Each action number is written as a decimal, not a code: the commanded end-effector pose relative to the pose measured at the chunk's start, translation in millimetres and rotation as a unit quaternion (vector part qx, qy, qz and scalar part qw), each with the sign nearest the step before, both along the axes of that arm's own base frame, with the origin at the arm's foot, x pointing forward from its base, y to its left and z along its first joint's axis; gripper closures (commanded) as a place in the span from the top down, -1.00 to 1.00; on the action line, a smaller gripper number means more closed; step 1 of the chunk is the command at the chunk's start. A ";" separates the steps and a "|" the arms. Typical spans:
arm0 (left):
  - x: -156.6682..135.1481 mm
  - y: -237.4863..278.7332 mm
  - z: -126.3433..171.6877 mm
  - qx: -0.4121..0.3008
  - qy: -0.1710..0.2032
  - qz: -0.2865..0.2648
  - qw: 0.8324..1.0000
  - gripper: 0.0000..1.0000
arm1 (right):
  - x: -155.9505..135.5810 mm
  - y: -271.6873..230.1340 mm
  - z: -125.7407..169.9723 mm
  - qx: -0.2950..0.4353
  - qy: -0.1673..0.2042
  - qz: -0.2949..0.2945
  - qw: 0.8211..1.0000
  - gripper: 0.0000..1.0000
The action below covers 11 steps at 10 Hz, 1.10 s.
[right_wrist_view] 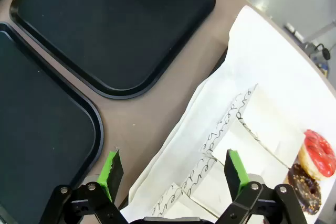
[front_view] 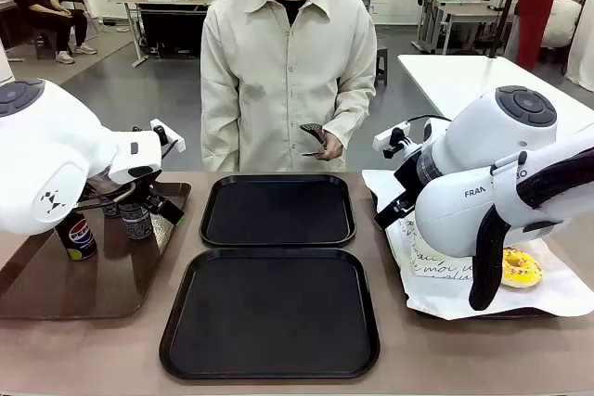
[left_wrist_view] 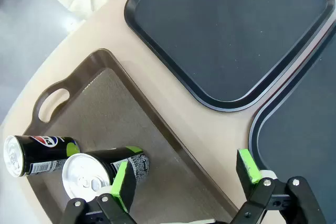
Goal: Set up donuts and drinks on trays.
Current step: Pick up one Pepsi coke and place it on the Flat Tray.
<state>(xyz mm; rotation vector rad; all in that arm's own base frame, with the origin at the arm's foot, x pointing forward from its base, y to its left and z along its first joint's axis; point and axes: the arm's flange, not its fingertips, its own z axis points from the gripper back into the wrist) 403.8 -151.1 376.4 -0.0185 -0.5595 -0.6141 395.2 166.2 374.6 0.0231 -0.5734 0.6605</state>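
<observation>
Left gripper (left_wrist_view: 186, 177) hung wide open and empty above the brown tray (left_wrist_view: 105, 103); one green pad (left_wrist_view: 125, 182) overlapped a can (left_wrist_view: 89, 174) seen from its silver top, and contact between them could not be judged; a second can (left_wrist_view: 37, 153) stood just beside the first on the same tray. In the front view the left arm (front_view: 56, 164) hid the upper parts of both cans.

Right gripper (right_wrist_view: 173, 174) was likewise wide open and empty, over the edge of the white paper (right_wrist_view: 262, 51); printed boxes (right_wrist_view: 252, 124) lay on the paper, the nearest cut off by the fingers; a red donut (right_wrist_view: 319, 153) touched the frame's edge, and a chocolate donut (right_wrist_view: 302, 182) beside it was partly hidden behind a finger. In the front view the right arm (front_view: 483, 192) covered most of the paper; a yellow donut (front_view: 522, 268) showed beside it.

The far tray (front_view: 278, 210) and near tray (front_view: 271, 312) lay bare at mid-table, close but apart; the person's hand (front_view: 327, 144) held a dark object too small to identify.
</observation>
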 end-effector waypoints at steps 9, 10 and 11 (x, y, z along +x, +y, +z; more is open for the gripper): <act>0.3 -0.2 1.7 -0.001 -0.002 0.000 1.000 1.00 | 0.0 0.0 0.0 0.000 0.000 0.000 1.000 1.00; 0.3 -0.2 1.7 -0.001 -0.002 0.000 1.000 1.00 | 0.0 0.0 0.0 0.000 0.000 0.000 1.000 1.00; 0.3 -0.2 1.7 -0.001 -0.002 0.000 1.000 1.00 | 0.0 0.0 0.0 0.000 0.000 0.000 1.000 1.00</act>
